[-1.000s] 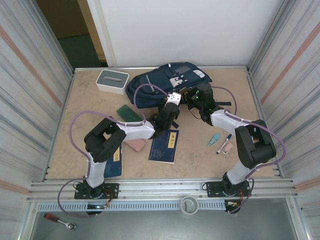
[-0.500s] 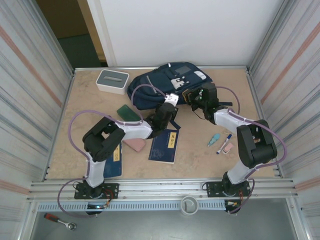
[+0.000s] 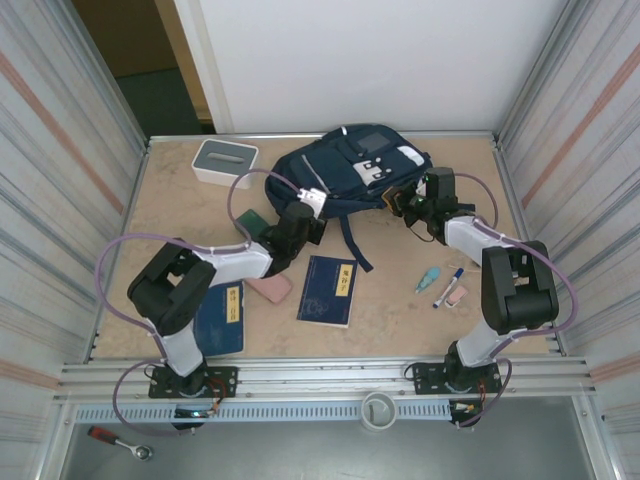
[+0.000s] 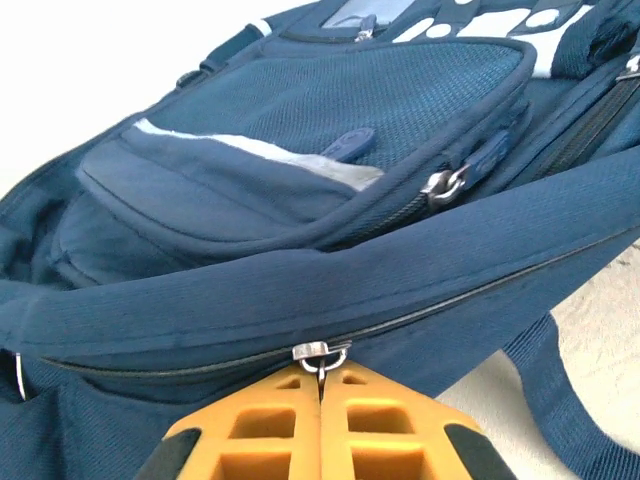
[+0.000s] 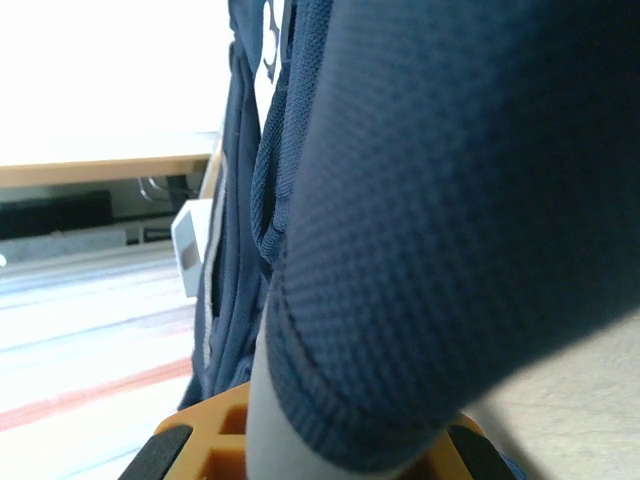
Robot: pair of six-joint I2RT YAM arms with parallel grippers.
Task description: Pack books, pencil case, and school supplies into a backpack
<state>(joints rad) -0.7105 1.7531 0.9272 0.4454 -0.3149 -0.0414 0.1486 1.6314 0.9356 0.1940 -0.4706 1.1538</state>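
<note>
Top external: nothing packed yet, left gripper [image 4: 320, 388] clenched on the zipper pull [image 4: 321, 354] of the backpack [image 3: 345, 168], right gripper [image 3: 408, 200] clamped on backpack padding, zip looks shut; both books [image 3: 330, 290], teal marker [image 3: 429, 277] and pen [image 3: 447, 287] lie on the table [image 3: 180, 230], nearside of the backpack.

One high view, two close ones
Top camera looks down from behind; both wrist cameras face the backpack [image 3: 350, 180] very closely.
</note>
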